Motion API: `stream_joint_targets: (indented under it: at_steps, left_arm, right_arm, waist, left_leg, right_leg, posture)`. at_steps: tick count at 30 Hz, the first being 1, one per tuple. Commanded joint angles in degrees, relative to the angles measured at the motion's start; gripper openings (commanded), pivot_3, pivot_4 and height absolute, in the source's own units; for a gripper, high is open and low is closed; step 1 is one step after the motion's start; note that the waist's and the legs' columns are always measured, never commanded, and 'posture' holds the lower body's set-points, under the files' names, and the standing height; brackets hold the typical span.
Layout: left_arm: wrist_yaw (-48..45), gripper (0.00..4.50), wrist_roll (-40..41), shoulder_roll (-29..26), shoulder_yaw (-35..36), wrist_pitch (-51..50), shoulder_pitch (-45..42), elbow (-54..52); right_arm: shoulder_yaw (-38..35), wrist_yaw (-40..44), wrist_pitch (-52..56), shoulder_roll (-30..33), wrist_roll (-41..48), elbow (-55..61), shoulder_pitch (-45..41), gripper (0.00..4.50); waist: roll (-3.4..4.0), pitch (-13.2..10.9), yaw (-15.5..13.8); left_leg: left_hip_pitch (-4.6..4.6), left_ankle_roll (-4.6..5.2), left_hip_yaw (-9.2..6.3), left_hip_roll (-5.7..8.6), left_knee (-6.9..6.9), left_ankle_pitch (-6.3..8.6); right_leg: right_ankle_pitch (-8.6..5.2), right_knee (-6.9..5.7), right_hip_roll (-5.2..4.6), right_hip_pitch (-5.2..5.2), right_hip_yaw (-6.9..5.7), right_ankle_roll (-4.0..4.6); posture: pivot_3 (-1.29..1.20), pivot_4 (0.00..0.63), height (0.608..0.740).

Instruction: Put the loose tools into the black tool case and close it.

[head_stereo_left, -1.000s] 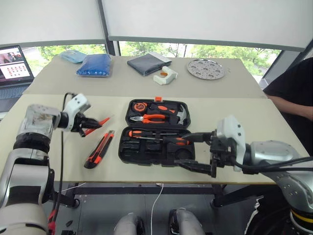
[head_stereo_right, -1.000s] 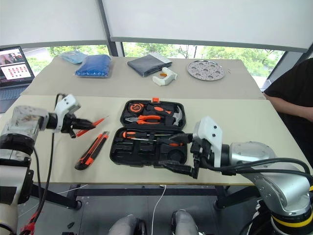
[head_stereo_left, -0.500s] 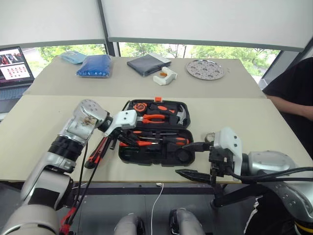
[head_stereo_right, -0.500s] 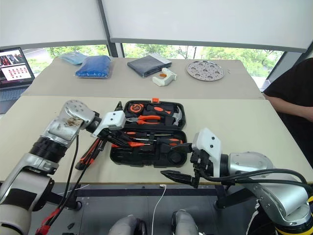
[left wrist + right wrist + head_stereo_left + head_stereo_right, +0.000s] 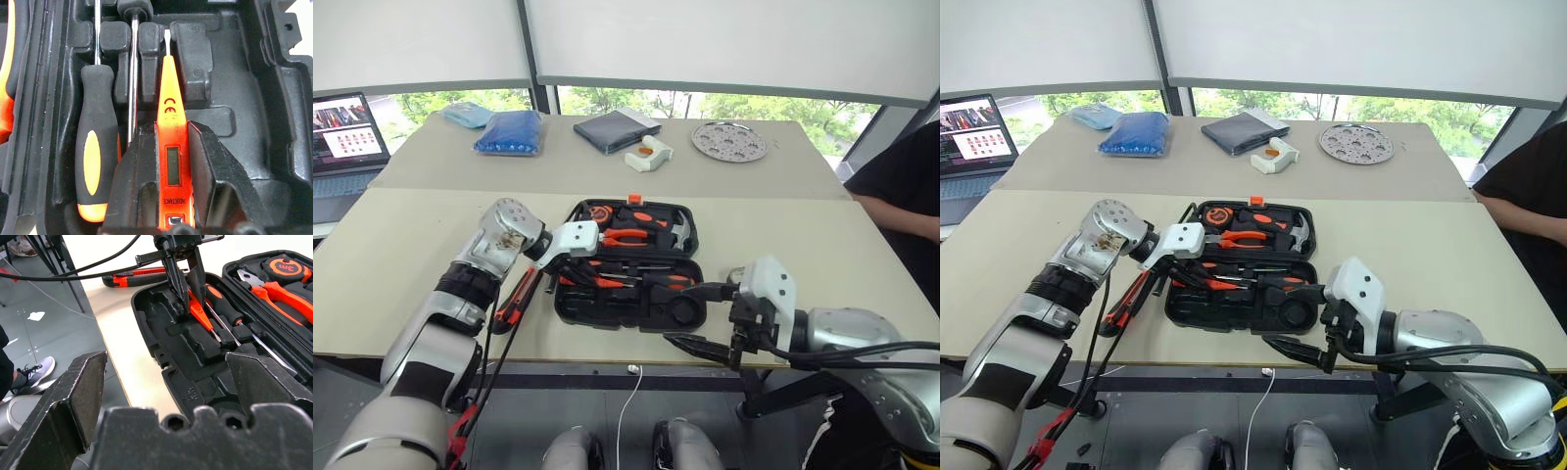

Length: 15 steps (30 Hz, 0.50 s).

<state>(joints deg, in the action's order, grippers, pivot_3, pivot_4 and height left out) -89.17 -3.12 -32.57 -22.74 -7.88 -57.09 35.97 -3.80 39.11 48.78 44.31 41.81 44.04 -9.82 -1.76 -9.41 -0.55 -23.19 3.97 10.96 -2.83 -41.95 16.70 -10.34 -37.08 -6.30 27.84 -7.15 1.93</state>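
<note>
The black tool case (image 5: pixel 631 264) lay open near the front edge of the table (image 5: pixel 401 255). Its far half held the orange-handled pliers (image 5: pixel 631 233), hammer (image 5: pixel 677 231) and tape measure (image 5: pixel 596 212). The left gripper (image 5: pixel 171 171) reached into the left end of the near half, its two fingers (image 5: pixel 215 166) standing on either side of the slim red screwdriver (image 5: pixel 170 147); whether they still pinched it could not be told. That screwdriver lay in a moulded slot just beside a black-and-orange screwdriver (image 5: pixel 95 161). The orange-black utility knife (image 5: pixel 514 299) rested on the table left of the case. The right gripper (image 5: pixel 705 318) hovered with its jaws spread wide and empty at the near right corner of the case.
</note>
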Motion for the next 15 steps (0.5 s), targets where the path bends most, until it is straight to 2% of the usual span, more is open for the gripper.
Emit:
stream_joint_targets:
  at_steps: [1,4,6,7,15]
  left_arm:
    - [-1.9,2.43,3.8,0.2,3.5,-3.7,-1.5,-1.5]
    - [-0.9,3.43,3.9,0.1,4.4,-2.3,-1.5,-1.6]
    - [-0.7,4.25,4.5,-0.1,5.3,-2.5,-1.4,-1.8]
    - [-0.7,4.45,5.4,-0.3,6.4,-2.3,-1.4,-1.9]
    - [-0.6,4.45,11.7,-0.8,13.9,-1.5,1.4,0.2]
  right_arm:
    - [-1.3,-0.6,-1.1,0.0,0.9,1.9,-0.1,4.50]
    - [-1.3,-0.7,-1.1,0.0,1.1,1.6,-0.4,4.50]
    - [-1.1,-0.8,-1.1,-0.1,1.1,1.4,-0.8,4.50]
    - [-1.0,-0.8,-1.1,-0.2,1.1,1.2,-1.0,4.50]
    - [-1.3,-1.0,-1.0,-0.5,1.4,0.8,-1.3,4.50]
  waist:
    - [0.00,0.0,0.0]
    - [0.00,0.0,0.0]
    - [0.00,0.0,0.0]
    - [0.00,0.0,0.0]
    - [0.00,0.0,0.0]
  left_leg:
    - [-0.06,0.00,0.00,0.00,-0.01,0.00]
    - [-0.07,0.00,0.00,0.01,-0.04,0.00]
    - [-0.08,0.01,0.01,0.01,-0.04,0.00]
    - [-0.09,0.01,0.01,0.02,-0.04,0.00]
    - [-0.08,0.01,0.00,0.01,-0.04,0.00]
  right_leg:
    - [0.00,0.00,0.00,0.06,0.00,0.00]
    - [0.00,0.02,0.01,0.08,0.01,0.00]
    - [0.00,0.05,0.01,0.07,0.01,0.00]
    - [0.00,0.05,0.01,0.07,0.01,0.00]
    - [0.00,0.06,0.01,0.07,0.01,0.00]
  posture:
    - [0.00,0.150,0.718]
    - [0.00,0.150,0.718]
    - [0.00,0.150,0.718]
    - [0.00,0.150,0.718]
    - [0.00,0.150,0.718]
